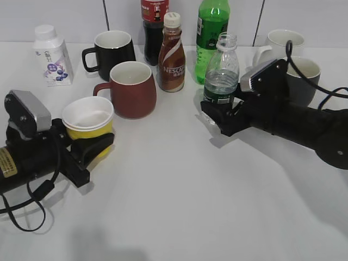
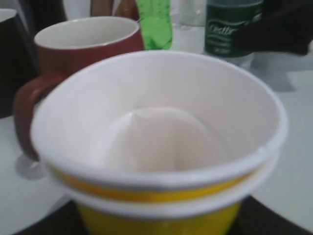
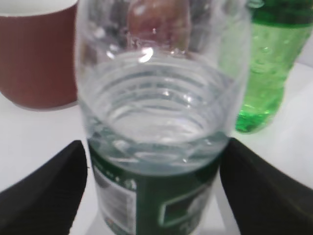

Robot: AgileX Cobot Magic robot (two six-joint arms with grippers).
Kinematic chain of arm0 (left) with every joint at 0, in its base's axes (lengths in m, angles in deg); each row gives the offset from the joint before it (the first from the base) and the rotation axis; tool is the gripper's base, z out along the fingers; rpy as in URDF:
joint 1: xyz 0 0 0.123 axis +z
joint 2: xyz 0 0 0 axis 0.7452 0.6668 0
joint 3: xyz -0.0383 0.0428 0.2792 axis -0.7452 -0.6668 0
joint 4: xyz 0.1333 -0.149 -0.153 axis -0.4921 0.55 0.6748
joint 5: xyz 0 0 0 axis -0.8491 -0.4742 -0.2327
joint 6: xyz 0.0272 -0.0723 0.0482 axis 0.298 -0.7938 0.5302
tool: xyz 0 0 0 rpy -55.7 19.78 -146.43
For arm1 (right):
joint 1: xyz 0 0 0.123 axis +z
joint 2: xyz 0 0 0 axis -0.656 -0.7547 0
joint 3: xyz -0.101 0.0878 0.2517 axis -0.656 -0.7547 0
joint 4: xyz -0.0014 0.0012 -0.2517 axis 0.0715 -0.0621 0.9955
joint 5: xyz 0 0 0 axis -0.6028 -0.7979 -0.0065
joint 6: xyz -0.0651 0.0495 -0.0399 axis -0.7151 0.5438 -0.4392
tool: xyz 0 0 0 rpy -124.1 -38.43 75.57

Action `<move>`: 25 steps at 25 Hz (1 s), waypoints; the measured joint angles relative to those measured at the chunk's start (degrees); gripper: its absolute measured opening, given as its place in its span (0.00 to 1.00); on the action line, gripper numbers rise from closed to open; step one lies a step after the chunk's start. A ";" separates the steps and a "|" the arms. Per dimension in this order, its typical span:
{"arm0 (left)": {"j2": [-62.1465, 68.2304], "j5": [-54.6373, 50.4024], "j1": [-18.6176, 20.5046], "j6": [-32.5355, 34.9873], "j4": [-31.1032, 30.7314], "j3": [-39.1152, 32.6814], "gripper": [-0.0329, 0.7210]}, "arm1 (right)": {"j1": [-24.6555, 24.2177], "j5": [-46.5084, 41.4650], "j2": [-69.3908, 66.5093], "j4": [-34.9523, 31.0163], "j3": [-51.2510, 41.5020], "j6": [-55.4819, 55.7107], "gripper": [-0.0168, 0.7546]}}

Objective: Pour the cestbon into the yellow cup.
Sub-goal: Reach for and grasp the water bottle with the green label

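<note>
So the white table (image 1: 179,206) has two black arms lying low on it. The right gripper (image 1: 220,117) sits around the base of the water bottle (image 1: 221,73), which stands upright and uncapped right of the middle; its fingers (image 3: 44,193) are spread wide on both sides with a visible gap, not squeezing it. The left gripper (image 1: 92,148) is clamped on the yellow cup (image 1: 89,122) at the near left. A red mug (image 1: 130,89) stands just behind the cup, a brown coffee bottle (image 1: 172,54) and a green soda bottle (image 1: 211,38) farther back.
</note>
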 joint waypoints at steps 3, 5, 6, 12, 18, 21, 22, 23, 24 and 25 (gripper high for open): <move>-0.08 0.00 -0.98 -0.28 -0.35 0.00 0.50 | 0.00 0.00 -1.88 0.40 1.82 0.71 0.84; -0.13 0.00 -2.03 -0.32 -0.43 0.00 0.50 | 0.00 0.00 -2.48 0.48 2.59 0.75 0.82; -0.13 0.00 -2.67 -0.32 -0.43 0.05 0.50 | 0.00 0.00 -2.53 0.51 2.65 0.83 0.79; -0.13 -0.05 -6.79 -0.86 -0.44 2.57 0.49 | 0.00 0.00 -2.54 0.56 2.65 0.89 0.65; -0.13 -0.05 -10.47 -3.16 -0.24 6.20 0.49 | 0.00 0.42 -2.59 0.56 2.71 0.63 0.65; -0.13 -0.05 -12.04 -3.30 -0.08 7.79 0.49 | 0.00 2.12 -2.74 0.58 2.71 -3.40 0.65; -0.13 -0.05 -12.41 -3.35 0.06 8.28 0.49 | 0.00 2.92 -2.74 0.58 2.71 -5.41 0.65; -0.13 -0.05 -12.76 -3.35 0.19 8.72 0.49 | 0.00 3.47 -2.69 0.63 2.71 -6.97 0.65; -0.13 -0.05 -13.10 -3.35 0.49 9.06 0.49 | 0.00 3.61 -2.63 0.87 2.86 -7.96 0.65; -0.13 -0.05 -13.41 -3.35 0.97 9.48 0.49 | 0.00 3.61 -2.59 0.93 3.22 -9.01 0.65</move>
